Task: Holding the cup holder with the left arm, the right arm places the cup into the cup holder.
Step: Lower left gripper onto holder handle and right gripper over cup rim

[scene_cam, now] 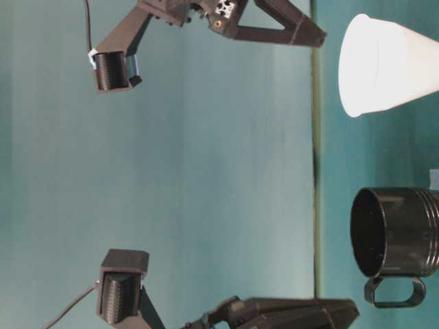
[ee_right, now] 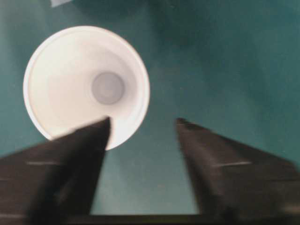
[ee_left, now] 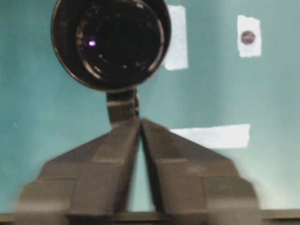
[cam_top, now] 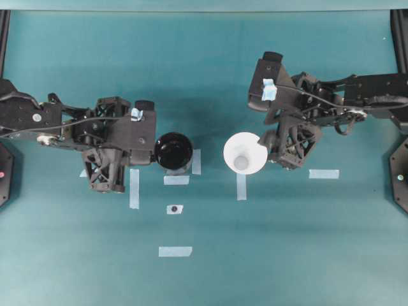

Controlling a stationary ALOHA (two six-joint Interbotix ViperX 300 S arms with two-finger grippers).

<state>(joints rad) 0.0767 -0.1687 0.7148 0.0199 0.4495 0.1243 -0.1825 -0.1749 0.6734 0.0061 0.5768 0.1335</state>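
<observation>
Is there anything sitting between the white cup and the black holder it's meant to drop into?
Nothing visible does. In the overhead view only bare teal table and flat strips of tape lie between the cup and the cup holder. The right claw is open beside the cup; the left claw is just short of the holder's handle.

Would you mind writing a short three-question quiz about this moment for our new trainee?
1. True or false: the white cup already sits inside the black cup holder.
2. Multiple choice: what are the left gripper's fingers closest to? A) the holder's rim B) the holder's small side handle C) a strip of tape
3. Short answer: how does the right gripper stand relative to the cup?

Key
1. False; they stand apart on the table.
2. B.
3. Open, with one finger overlapping the cup's rim in the wrist view and the other out to the side; nothing is gripped.
</observation>
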